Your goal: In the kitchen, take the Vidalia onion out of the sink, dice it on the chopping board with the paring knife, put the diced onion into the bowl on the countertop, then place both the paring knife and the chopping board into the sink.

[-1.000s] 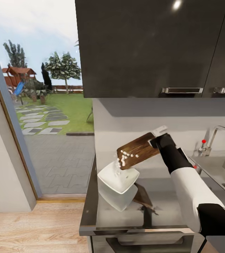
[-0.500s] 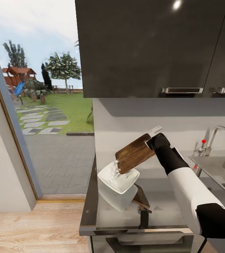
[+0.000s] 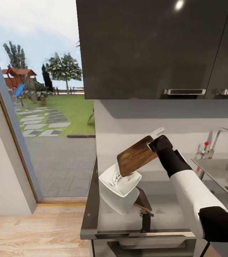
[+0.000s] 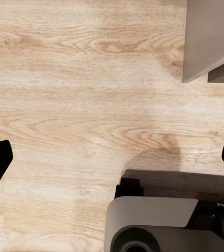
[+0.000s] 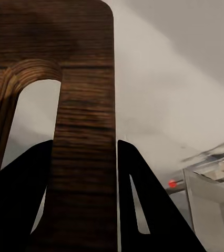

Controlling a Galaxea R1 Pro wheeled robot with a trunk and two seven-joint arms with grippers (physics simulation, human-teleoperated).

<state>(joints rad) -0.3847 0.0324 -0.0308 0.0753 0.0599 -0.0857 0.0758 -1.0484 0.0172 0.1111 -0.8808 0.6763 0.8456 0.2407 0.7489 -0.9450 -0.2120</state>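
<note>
The brown chopping board (image 3: pixel 136 155) is tilting steeply over the white bowl (image 3: pixel 120 181), which is holding diced onion (image 3: pixel 114 179) pieces.

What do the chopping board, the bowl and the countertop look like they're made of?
The chopping board looks like dark brown wood with a matte finish: streaky grain runs along it, also plain in the right wrist view. The bowl looks like glazed white ceramic, smooth and even, though plastic can't be ruled out. The countertop looks like polished grey stone or laminate: it mirrors the bowl and board.
</note>
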